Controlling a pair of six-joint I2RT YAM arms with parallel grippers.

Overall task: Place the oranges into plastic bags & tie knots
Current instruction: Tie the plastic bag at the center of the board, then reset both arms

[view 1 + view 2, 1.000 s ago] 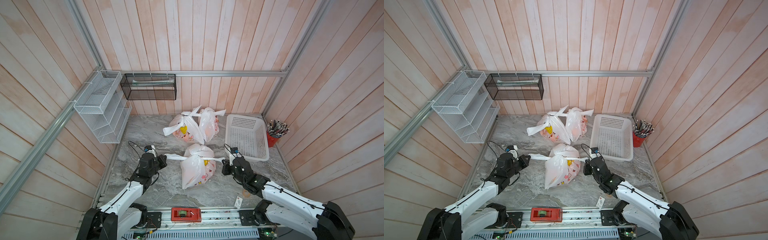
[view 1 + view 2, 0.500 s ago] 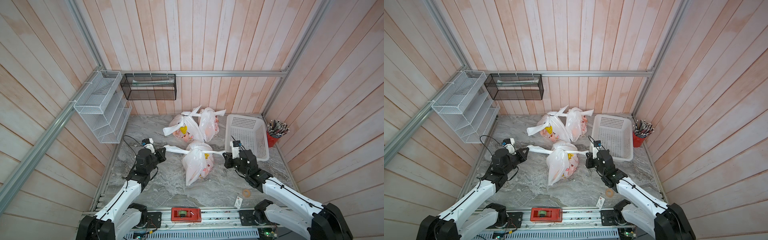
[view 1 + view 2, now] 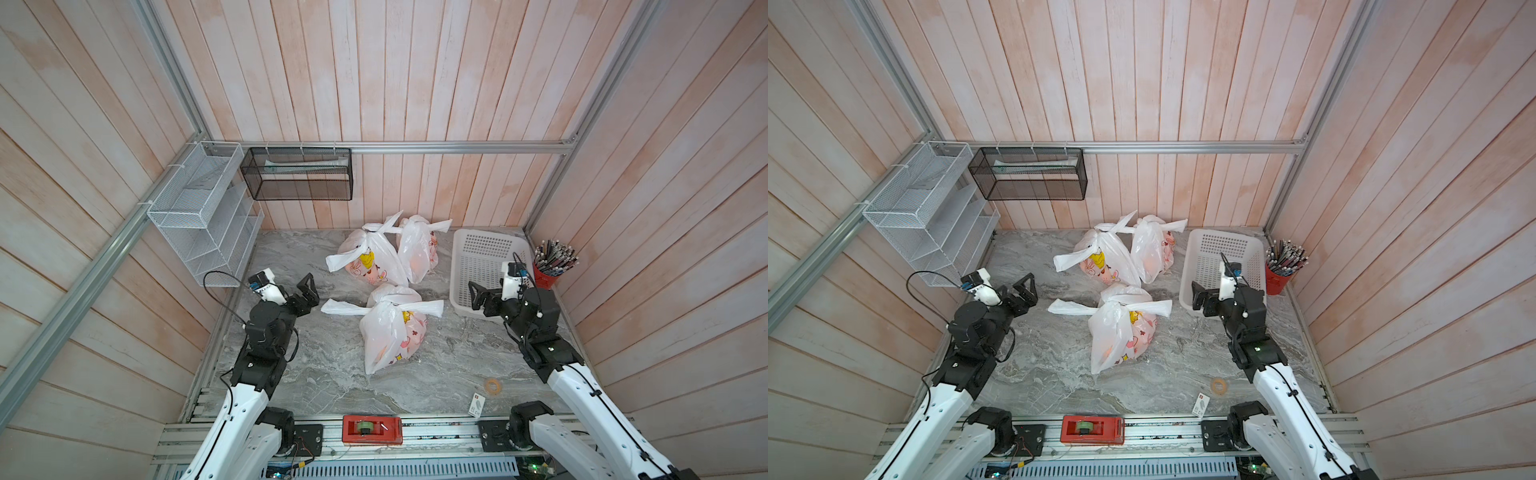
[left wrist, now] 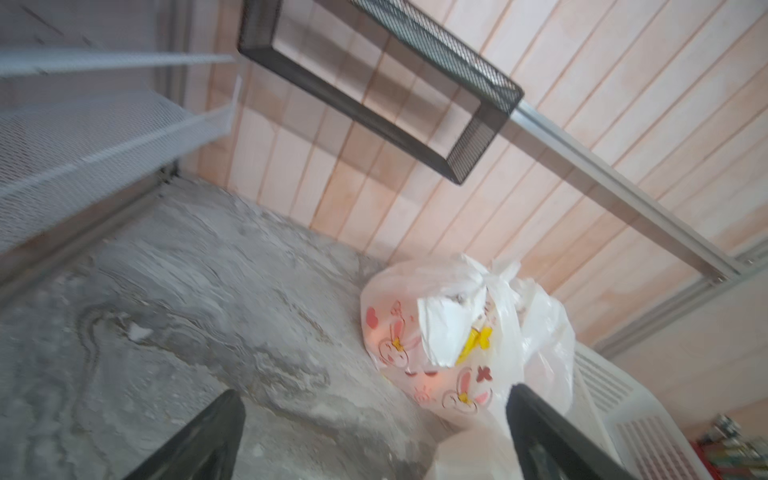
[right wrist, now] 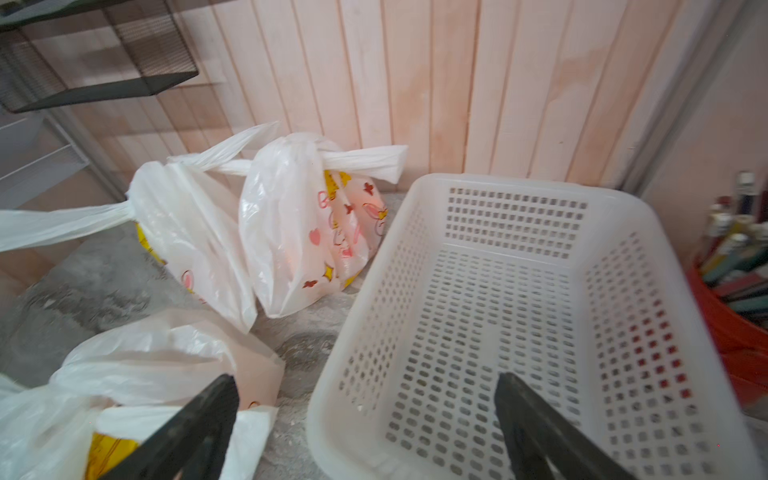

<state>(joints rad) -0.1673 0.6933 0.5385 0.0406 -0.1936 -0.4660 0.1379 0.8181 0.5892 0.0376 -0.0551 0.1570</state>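
Marble tabletop [image 3: 316, 374] fills the lower middle of both top views, and the bags and basket stand on it. Upper left, the white wire rack [image 3: 199, 224] hangs on the side wall. Right beside it the black mesh box [image 3: 297, 174] hangs on the back wall, with something pale lying along its upper level, too small to name.

Right of centre sits the white perforated basket [image 3: 457, 266], its holed floor showing clean across in the right wrist view.

Now the plastic bags, three of them, all tied! Two rear bags [image 3: 370, 262] [image 3: 417, 253] lean together at centre back, just beside the basket. The third bag [image 3: 392, 332] lies nearer, dead centre. The oranges [image 3: 415, 264] show only as a faint glow through the plastic.

Bottom centre, there's a red tape dispenser [image 3: 372, 430] on the rail. At the right edge of the table, a red cup [image 3: 548, 276] is packed with pens [image 3: 555, 253].

The left gripper [image 3: 305, 295], left of centre, has its fingers [image 4: 199, 440] spread wide, holding nothing. The right gripper [image 3: 480, 301], by the basket's near corner, has its fingers [image 5: 536, 432] equally wide and empty too.

The third bag's knot [image 3: 388, 307] sits between them, one loose end pointing at each gripper, near but not touching.

Lower right lie a tape ring [image 3: 493, 385] and a small card [image 3: 477, 404].
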